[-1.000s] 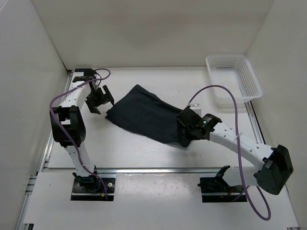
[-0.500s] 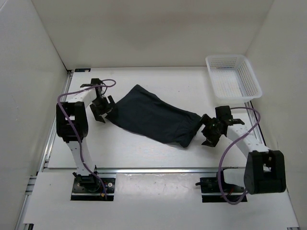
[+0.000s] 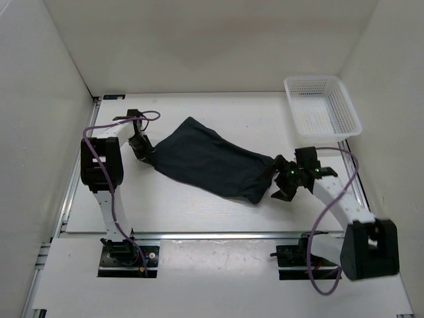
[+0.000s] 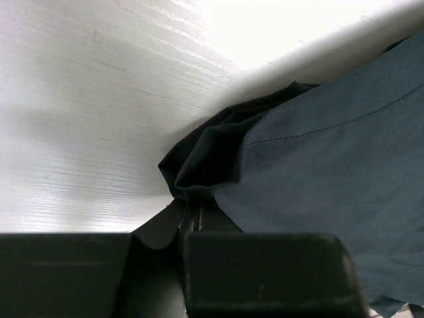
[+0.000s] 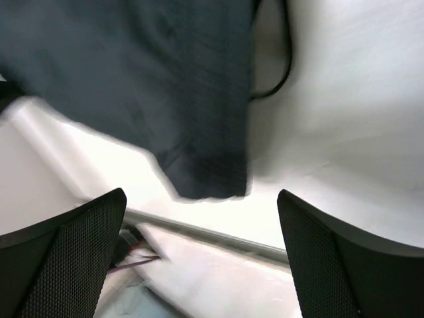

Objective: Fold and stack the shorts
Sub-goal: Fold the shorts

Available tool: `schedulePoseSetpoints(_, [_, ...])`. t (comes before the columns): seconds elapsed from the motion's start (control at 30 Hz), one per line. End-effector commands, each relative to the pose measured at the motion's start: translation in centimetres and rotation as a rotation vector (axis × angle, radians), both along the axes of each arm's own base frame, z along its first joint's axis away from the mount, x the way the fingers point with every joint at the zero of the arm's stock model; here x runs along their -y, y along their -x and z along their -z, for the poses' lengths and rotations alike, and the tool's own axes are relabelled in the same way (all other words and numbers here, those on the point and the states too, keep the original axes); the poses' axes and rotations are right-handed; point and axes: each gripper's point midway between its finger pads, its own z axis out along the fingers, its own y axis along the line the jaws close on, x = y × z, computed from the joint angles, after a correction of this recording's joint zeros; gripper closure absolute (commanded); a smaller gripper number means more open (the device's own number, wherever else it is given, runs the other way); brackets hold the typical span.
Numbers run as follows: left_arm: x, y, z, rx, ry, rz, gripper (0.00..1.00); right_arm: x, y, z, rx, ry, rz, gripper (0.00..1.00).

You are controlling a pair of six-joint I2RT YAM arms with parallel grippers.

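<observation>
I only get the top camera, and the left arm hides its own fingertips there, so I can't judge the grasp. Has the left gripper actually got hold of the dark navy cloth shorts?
Observer: Yes. The left wrist view shows the left gripper shut on a bunched corner of the dark navy cloth shorts.
Operator: And the right side?
Observer: The right gripper is open. Its meshed pads are wide apart, and the shorts' edge lies just ahead of them, not between.
Operator: Any loose cord nearby?
Observer: A thin black drawstring loops out on the white table beside that edge.
</observation>
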Motion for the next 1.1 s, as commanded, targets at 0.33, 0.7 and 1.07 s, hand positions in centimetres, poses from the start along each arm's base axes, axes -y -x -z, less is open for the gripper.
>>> schedulePoseSetpoints(0.33, [-0.6,-1.6,-3.5,0.117,-0.033,-0.027,0.9,-3.4,4.8,-0.9,-0.263,-0.475,0.358,0.01])
schedulePoseSetpoints(0.7, [-0.2,-2.0,-4.6,0.145,-0.013,-0.032,0.9,-5.5,3.4,1.7,-0.305,-0.49,0.426,0.03])
schedulePoseSetpoints(1.07, [-0.2,-1.5,-5.0,0.153,-0.012,-0.032,0.9,-2.8,0.2,4.3,-0.213,-0.211,0.521,0.37])
